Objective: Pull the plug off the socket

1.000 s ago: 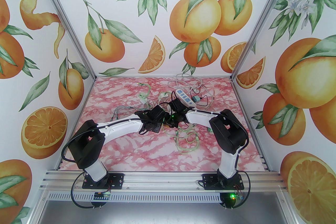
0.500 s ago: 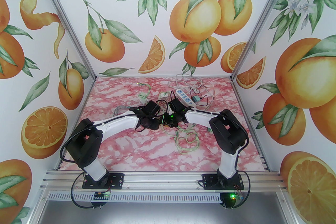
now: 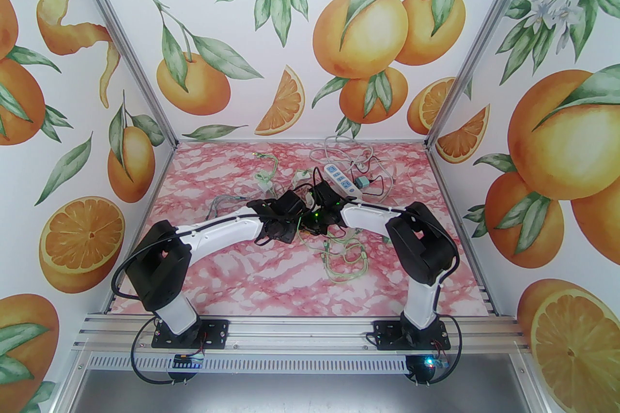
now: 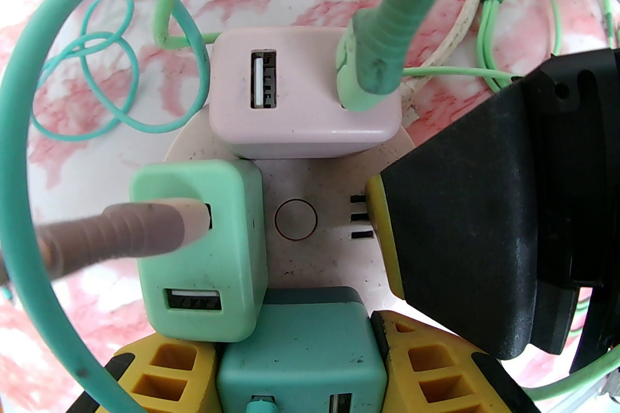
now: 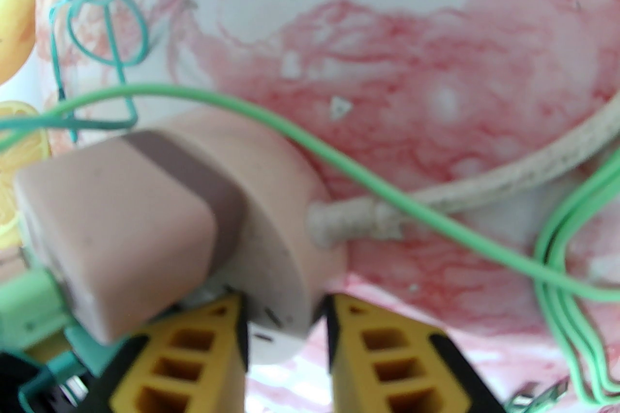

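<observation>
Left wrist view looks straight down on the socket (image 4: 310, 266), a round, off-white disc with a ringed button at its middle and three short slots at one side. Three rounded, matte, square-faced plugs stand on it, packed against each other: a pink plug (image 4: 300, 96) at the far side, a mint plug (image 4: 203, 256) to the left, and a teal plug (image 4: 300, 343) at the near edge. The left jaws are clamped on the teal plug, one ribbed yellow finger (image 4: 164, 367) on each side of it. Each plug face has two USB ports. The pink one holds a green connector (image 4: 382, 48) with a ridged sleeve in one port and nothing in the other; the mint one holds a brown connector (image 4: 121, 232), with its lower port free.

From the right wrist, the right jaws are closed on the socket's rim (image 5: 286, 246), which stands on edge between their yellow fingers (image 5: 193, 362). A grubby white cord (image 5: 484, 183) leaves the rim, and a thin green cable (image 5: 339, 164) crosses over it.

From the top external camera, both wrists meet over the middle of the pink-marbled surface (image 3: 242, 266), among loose cables, just near of a white power strip (image 3: 341, 181).
</observation>
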`<state>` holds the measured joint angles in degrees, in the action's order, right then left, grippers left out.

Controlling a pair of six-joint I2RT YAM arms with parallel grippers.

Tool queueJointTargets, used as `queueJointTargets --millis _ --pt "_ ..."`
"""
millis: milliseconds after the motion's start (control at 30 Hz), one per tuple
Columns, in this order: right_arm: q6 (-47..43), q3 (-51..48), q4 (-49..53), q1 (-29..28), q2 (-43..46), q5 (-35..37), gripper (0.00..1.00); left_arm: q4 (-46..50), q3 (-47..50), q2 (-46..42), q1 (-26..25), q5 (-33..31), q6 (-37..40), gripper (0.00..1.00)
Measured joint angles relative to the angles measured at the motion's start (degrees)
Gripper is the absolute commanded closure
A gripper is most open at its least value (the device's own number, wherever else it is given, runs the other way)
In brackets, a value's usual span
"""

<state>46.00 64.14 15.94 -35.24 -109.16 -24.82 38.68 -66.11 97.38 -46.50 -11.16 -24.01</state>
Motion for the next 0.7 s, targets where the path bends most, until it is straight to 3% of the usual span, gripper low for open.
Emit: queueJointTargets --millis 333,500,700 --pt "-0.1 0.0 -0.1 -0.5 0.0 1.7 0.71 1.7 -2.1 -4.0 6.3 10.7 -2.9 0.76" --pt "-0.1 0.0 -0.1 -0.5 0.0 1.8 0.71 1.4 -2.8 -4.3 6.0 11.0 -2.6 0.76" --pt "-0.1 0.0 -0.1 -0.5 0.0 1.9 0.71 5.5 -3.4 -5.5 6.0 6.7 -0.2 0.76"
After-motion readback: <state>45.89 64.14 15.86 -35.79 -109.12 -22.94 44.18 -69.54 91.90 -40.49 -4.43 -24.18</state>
